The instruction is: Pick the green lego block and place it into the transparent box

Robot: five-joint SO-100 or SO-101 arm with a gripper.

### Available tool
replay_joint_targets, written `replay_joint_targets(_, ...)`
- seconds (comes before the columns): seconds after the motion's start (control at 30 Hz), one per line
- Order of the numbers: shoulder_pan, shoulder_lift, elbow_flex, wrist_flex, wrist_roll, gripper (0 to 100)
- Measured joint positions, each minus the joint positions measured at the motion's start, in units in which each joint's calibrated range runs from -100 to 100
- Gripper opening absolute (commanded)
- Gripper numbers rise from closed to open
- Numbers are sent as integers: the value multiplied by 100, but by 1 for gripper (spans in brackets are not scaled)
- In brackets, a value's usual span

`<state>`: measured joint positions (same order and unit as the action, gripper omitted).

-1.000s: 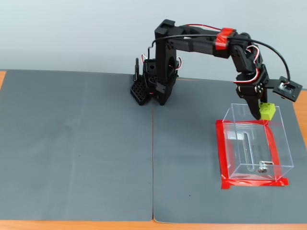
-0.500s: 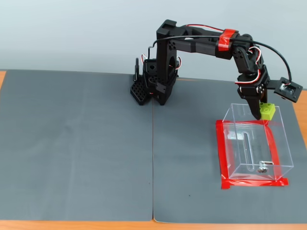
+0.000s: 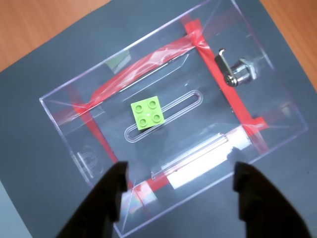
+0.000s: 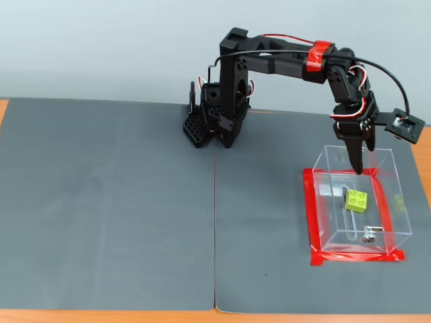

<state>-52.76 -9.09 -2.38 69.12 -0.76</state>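
Green lego block (image 3: 148, 113): studs up on slot inside transparent box (image 3: 59, 126), directly below jaws; gripper (image 3: 180, 187) spread wide, empty, above box's far end

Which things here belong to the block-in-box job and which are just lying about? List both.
Part of the job:
- green lego block, lying on the box floor
- transparent box
- gripper, open above the box

Just there:
- grey mat
- red tape around the box base
- metal fitting in the box
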Motion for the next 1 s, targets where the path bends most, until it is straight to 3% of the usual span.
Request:
replay_joint_targets(0.23,251,-331,0,0,0,3)
replay_joint_targets(0.8,1997,-2676,-9,17,0,2)
replay_joint_targets(1.0,3080,-4027,1311,17,0,2)
